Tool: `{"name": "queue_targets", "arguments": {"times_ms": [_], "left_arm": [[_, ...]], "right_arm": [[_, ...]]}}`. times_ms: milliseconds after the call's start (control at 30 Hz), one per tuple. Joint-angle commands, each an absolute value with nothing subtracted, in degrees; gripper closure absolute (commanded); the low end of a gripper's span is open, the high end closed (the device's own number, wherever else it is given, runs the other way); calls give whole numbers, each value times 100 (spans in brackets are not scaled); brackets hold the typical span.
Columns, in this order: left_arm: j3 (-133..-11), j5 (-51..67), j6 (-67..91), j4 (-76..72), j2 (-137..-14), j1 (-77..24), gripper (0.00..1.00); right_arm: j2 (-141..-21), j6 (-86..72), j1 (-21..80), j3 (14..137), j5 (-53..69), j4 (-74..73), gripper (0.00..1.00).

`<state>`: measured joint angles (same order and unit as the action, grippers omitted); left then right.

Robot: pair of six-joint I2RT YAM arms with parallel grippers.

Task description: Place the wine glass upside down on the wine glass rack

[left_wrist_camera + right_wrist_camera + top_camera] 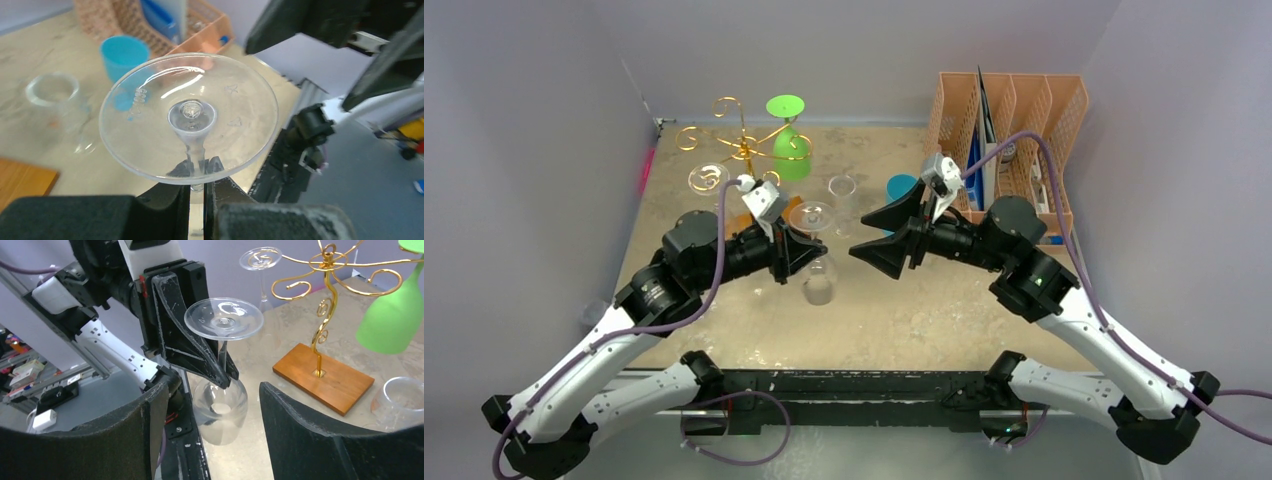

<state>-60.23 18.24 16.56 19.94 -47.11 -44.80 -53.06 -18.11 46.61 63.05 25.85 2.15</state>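
Observation:
My left gripper [816,252] is shut on the stem of a clear wine glass [819,285]. It holds the glass upside down above the table, foot up and bowl down. The left wrist view shows the jaws [199,175] pinching the stem under the round foot [187,115]. The gold wire rack [744,140] stands at the back left on a brown wooden base [324,377]. A green glass [790,150] and a clear glass [707,178] hang on it. My right gripper [859,234] is open and empty, facing the held glass [220,407] from its right.
An orange file organiser [1009,120] stands at the back right with a blue cup [902,187] in front of it. A clear cup [842,190] stands on the table between the rack and the blue cup. Grey walls enclose the table.

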Motion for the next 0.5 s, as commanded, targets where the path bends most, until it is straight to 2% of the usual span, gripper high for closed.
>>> {"name": "queue_targets", "arguments": {"times_ms": [0,133,467], "left_arm": [[-5994,229,1908,2318,-4115,-4482,100],[-6897,121,1655,3134,-4013,-4482,100],[-9479,-466,1528,4590,-5092,-4482,100]], "right_arm": [[-5370,-2002,4682,6236,2241,719,31],[-5471,-1997,4685,6224,2094,732,31],[-5405,-1976,4683,6057,2449,1168,30]]}}
